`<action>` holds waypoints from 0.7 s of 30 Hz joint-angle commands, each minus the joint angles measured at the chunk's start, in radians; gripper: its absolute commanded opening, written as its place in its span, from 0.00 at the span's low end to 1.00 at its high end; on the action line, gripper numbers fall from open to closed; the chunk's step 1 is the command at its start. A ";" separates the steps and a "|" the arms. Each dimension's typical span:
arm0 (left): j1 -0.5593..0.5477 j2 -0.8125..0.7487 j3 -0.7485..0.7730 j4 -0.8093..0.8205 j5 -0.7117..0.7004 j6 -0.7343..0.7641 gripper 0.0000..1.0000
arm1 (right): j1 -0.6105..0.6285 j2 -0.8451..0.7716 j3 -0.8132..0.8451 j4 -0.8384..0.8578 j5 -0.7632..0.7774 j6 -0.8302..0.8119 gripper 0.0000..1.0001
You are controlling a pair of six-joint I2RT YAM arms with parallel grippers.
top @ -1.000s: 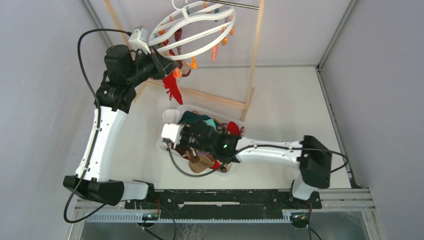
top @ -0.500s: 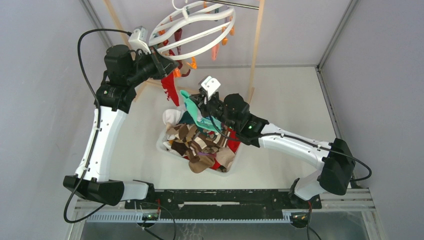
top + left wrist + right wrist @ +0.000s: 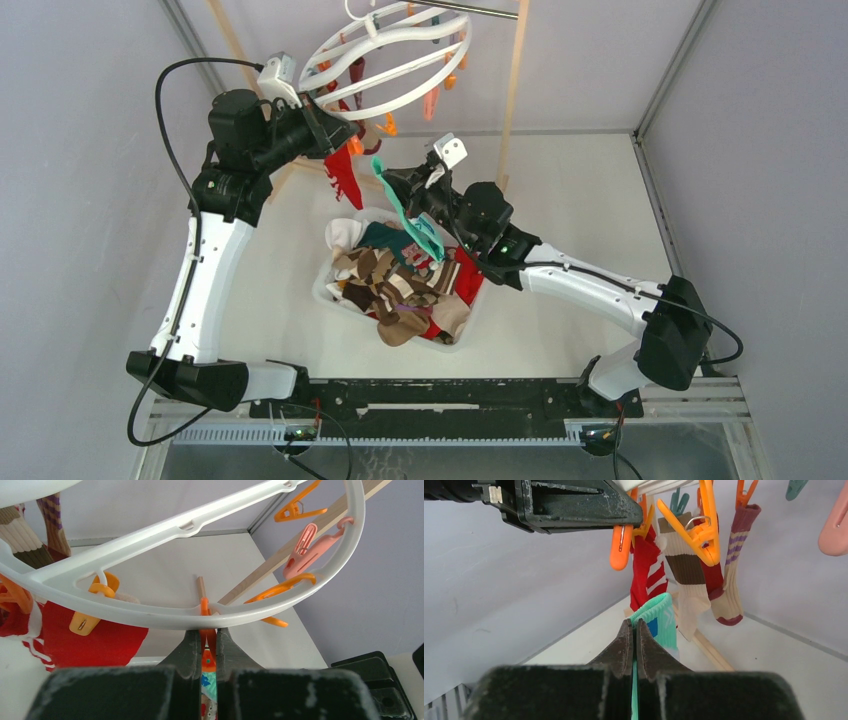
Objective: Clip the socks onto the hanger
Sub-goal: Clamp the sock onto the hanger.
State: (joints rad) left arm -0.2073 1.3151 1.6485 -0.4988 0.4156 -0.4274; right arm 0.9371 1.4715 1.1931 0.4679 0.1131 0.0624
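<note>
Socks (image 3: pixel 395 285) lie in a big heap in the white tub (image 3: pixel 322 292), close to the two arm bases. They are brown, tan, red and white, all mixed up.

A bit farther back, the right gripper (image 3: pixel 634 625) is up in the air over the far end of the tub. Its two fingers are pressed tight on a mint sock (image 3: pixel 656 617). The top of the sock pokes up past the fingertips. The rest hangs down toward the heap.

Just past it is the left gripper (image 3: pixel 208 632), right under the near edge of the hanger (image 3: pixel 150 614). Its fingers squeeze an orange peg (image 3: pixel 208 659) that hangs from the white ring. The end of the peg sticks out from the fingers, near the top of the mint sock but not touching it. I cannot tell if the mouth of the peg is open.

Behind the peg, four socks are already clipped up side by side. There is a red sock (image 3: pixel 646 575) with white stripes, a brown and cream sock (image 3: pixel 686 580), a dark red sock, and a tan sock (image 3: pixel 734 570) with purple stripes. The red and white one hangs closest to the left gripper.

On the far side of the ring hangs a pink peg (image 3: pixel 310 550) with more orange ones beside it. The hanger hangs inside a pale wooden frame (image 3: pixel 510 110) at the back of the table.
</note>
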 commanded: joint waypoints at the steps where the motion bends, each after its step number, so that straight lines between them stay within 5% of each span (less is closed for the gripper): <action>1: -0.002 -0.016 0.025 0.042 0.034 -0.028 0.00 | 0.029 -0.028 0.042 0.091 0.045 -0.017 0.00; 21: -0.011 -0.021 0.007 0.044 -0.011 -0.022 0.00 | 0.111 0.066 0.110 0.180 0.209 -0.160 0.00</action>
State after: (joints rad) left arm -0.2123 1.3151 1.6485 -0.4957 0.4103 -0.4458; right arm 1.0397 1.5452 1.2545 0.5953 0.2829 -0.0563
